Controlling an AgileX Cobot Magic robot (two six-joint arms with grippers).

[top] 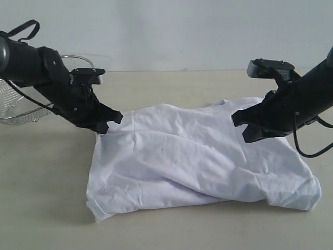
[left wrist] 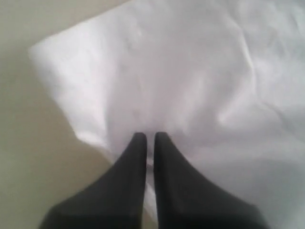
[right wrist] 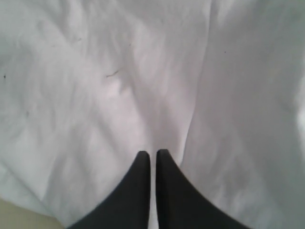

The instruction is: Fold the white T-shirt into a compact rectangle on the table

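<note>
Exterior view showed a wide, pale beige wood-grain table [top: 41,198] before a plain whitish wall [top: 171,31], with a rumpled white cotton T-shirt [top: 192,161] lying short of the table's far edge. The black left gripper [top: 110,123] met the shirt's far left corner and the black right gripper [top: 241,128] hovered above its right part. Both had their jaws closed together, and I could not tell whether the left one pinched cloth.

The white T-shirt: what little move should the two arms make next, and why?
Probably move the grippers toward the near side of the shirt, leaving the far edge lying: the left gripper and right gripper are both shut, the right one empty above the white T-shirt, whose far edge lies flat on the table.
</note>
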